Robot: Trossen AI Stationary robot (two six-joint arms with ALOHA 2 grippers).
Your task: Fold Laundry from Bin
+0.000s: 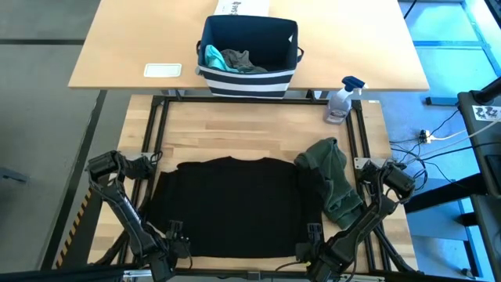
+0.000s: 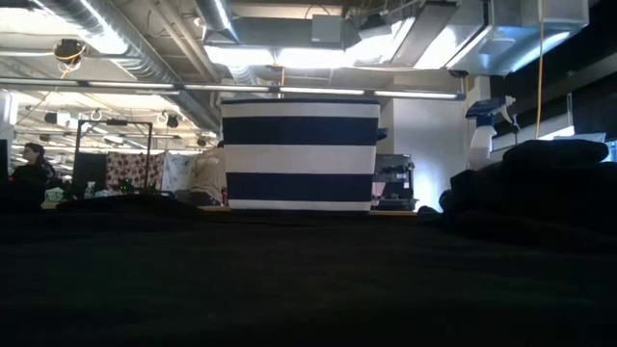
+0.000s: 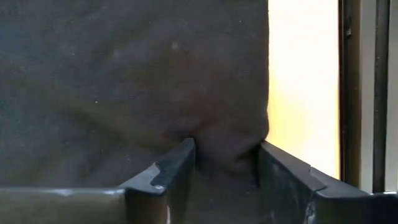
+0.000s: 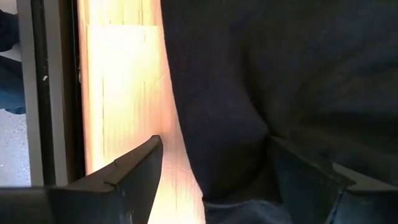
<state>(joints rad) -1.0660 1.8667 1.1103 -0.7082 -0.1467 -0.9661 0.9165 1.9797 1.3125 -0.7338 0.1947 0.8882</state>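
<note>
Both grippers are at the near hem of the black T-shirt (image 1: 235,205), which lies flat on the wooden table (image 1: 258,129).

Left gripper (image 3: 227,163): fingers straddle a bunched bit of hem, closing in; can't tell if it's pinched yet.
Right gripper (image 4: 214,165): spread wide, hem corner between the fingers, not grasped.

Risks I see:
- uneven grips: one corner slips and the fold skews
- olive-green piece (image 1: 333,178) touches the shirt's right edge and could drag along

Bin (image 1: 249,53) sits on the far table with the teal piece (image 1: 211,56) and grey garment (image 1: 243,61) inside; spray bottle (image 1: 342,99) is near its right. Workshop behind.
</note>
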